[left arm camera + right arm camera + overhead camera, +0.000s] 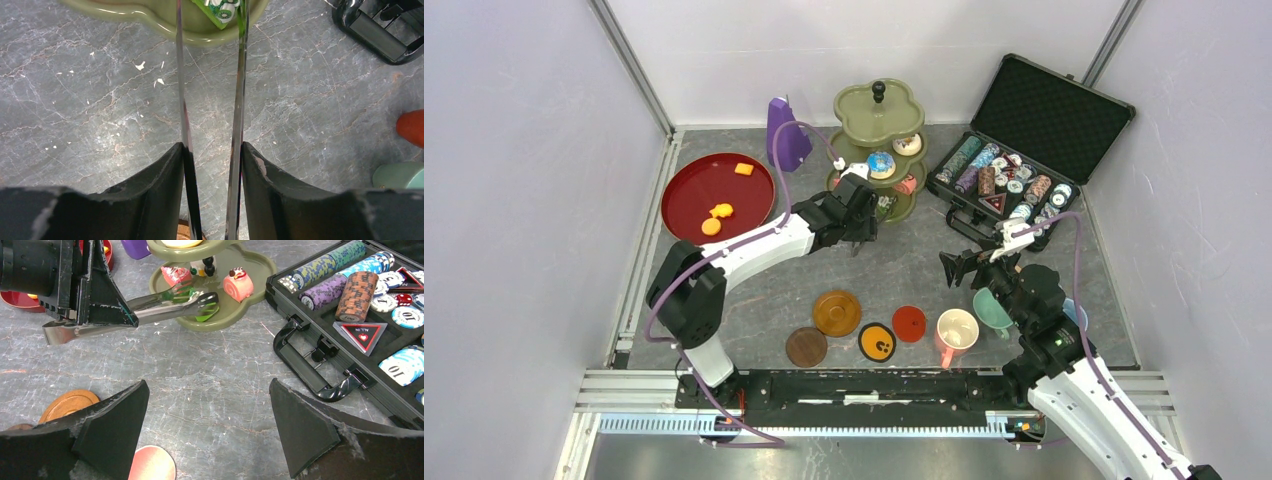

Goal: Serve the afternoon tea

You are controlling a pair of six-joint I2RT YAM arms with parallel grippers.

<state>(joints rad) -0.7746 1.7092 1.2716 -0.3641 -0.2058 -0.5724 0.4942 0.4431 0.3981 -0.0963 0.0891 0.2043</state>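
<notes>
Jaws on my right gripper (207, 386) stand as wide as they go and hold nothing. It hangs over the bare table (904, 262), between the mugs and the open black case (1052, 118).

Nearest the arm bases I see four round coasters in a loose row: a dark brown coaster (806, 346), an amber coaster (837, 312), a black coaster (877, 342) with an orange face, and a red coaster (909, 323). Just right of them stands the pink mug (956, 330), with the teal mug (991, 308) beside it. A blue mug (1075, 312) shows partly behind the right arm (1064, 365).

Further out, my left gripper (211, 146) is clamped part-way closed on a pair of metal tongs (150, 310), pressing the two blades near together. The tong tips reach over the rim of the bottom tier of the olive-green stand (227, 322) and pinch a green cake (206, 315) low over that tier. I cannot tell whether the cake touches the tier.

On the same tier lie a pink slice (176, 275) and a pink roll (239, 282). The middle tier carries a blue-iced cake (881, 163) and a pale cake (908, 144).

Left of the stand, the red tray (686, 180) holds three orange pieces (721, 210). A purple object (784, 130) stands at the back.
</notes>
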